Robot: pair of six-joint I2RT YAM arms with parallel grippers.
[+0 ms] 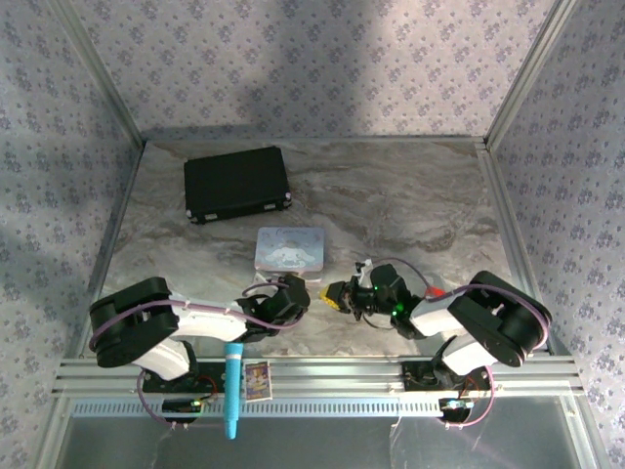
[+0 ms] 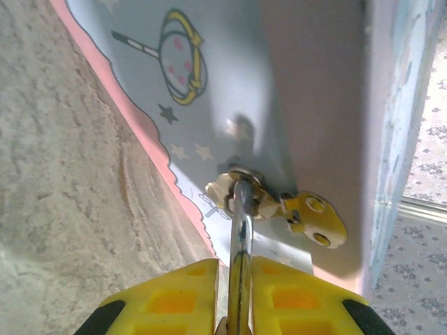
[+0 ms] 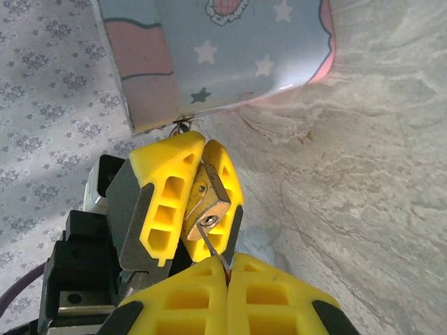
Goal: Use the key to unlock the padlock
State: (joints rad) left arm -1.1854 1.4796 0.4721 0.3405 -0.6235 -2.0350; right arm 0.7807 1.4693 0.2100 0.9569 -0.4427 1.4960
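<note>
The small brass padlock (image 3: 204, 201) hangs at the front of the pastel tin (image 3: 223, 49), its keyhole facing the right wrist camera. My left gripper (image 2: 239, 269) is shut on the padlock, whose shiny shackle (image 2: 241, 216) runs up to the tin's hasp (image 2: 241, 183). The left gripper's yellow fingers (image 3: 164, 188) flank the brass body. My right gripper (image 3: 228, 269) is shut on the thin silvery key (image 3: 210, 241), and the key's tip sits just beside the keyhole. In the top view the left gripper (image 1: 296, 291) and right gripper (image 1: 339, 296) meet just in front of the tin (image 1: 290, 247).
A black case (image 1: 237, 183) lies at the back left of the marble table (image 1: 410, 210). A blue pen-shaped stick (image 1: 233, 386) and a small card (image 1: 257, 379) rest on the front rail. Patterned walls close in both sides.
</note>
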